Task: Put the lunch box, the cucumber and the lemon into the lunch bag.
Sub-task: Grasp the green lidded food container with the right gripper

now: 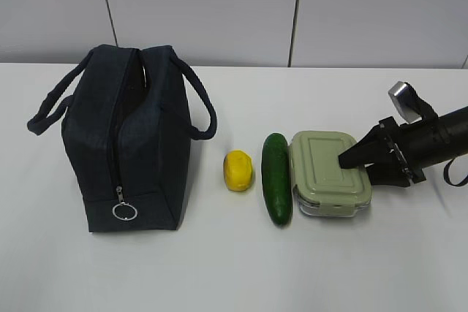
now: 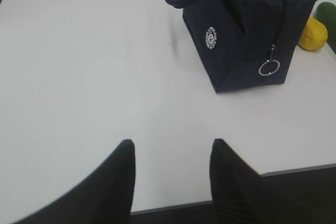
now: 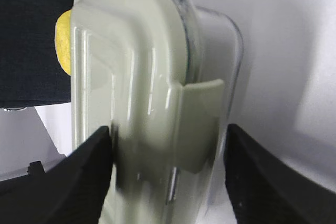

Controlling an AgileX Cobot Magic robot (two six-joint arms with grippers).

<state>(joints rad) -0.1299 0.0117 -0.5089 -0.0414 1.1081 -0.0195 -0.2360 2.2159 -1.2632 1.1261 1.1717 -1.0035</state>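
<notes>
Right gripper (image 3: 168,174) straddling the lunch box (image 3: 142,103) at its near end, jaws wide, one fingertip over the lid, box's long axis running ahead between them; left gripper (image 2: 170,166) open, well apart

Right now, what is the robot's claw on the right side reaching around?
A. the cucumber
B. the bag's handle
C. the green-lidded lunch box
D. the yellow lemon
C. The right gripper has its fingers on either side of the lunch box, while the lemon and cucumber lie untouched beside it.
</notes>
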